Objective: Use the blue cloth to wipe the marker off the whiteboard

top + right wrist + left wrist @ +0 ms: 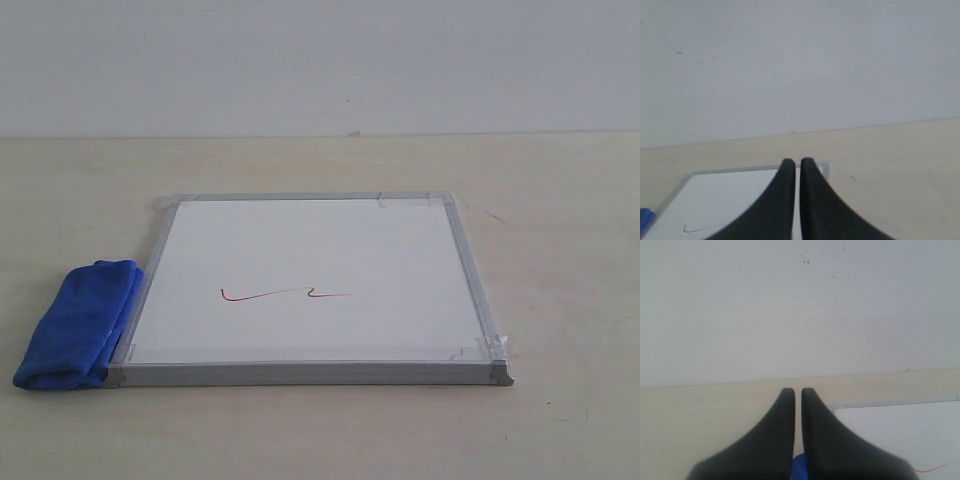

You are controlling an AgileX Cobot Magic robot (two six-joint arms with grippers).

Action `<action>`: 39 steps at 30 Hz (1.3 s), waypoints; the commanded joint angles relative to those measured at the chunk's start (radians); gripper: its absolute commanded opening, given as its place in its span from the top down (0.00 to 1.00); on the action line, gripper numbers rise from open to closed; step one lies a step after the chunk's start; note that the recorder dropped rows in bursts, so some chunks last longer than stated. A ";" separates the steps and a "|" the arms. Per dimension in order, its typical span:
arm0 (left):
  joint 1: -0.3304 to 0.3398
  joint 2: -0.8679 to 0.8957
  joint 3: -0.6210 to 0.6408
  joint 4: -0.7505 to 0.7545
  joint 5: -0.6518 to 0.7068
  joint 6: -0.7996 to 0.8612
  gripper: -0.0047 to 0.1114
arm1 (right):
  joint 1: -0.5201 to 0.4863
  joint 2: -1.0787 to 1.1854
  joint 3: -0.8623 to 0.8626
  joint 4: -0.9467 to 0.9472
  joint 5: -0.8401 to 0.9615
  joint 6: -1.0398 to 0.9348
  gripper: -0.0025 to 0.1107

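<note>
Okay, whiteboard lies flat on the beige table, with a silver frame and clear tape at the corners. The red marker line is on the board, thin and wavy, left of centre and toward the near edge. The blue cloth is folded and lies on the table against the board's left frame, by the near-left corner. Left gripper: black fingers clenched, only a thin slit between the tips, nothing held. A bit of cloth shows through the slit. Right gripper: also clenched and empty, with the board's corner behind the fingers. A plain pale wall stands behind the table.
</note>
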 commanded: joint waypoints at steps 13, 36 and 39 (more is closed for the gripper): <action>-0.002 0.003 -0.003 -0.006 -0.001 -0.006 0.92 | 0.009 0.029 -0.103 0.342 -0.114 -0.320 0.98; -0.002 0.003 -0.003 -0.006 -0.001 -0.006 0.92 | 0.812 1.388 -0.711 1.255 -0.426 -1.559 0.98; -0.002 0.003 -0.003 -0.006 -0.001 -0.006 0.92 | 0.863 1.513 -0.777 1.255 -0.473 -1.549 0.98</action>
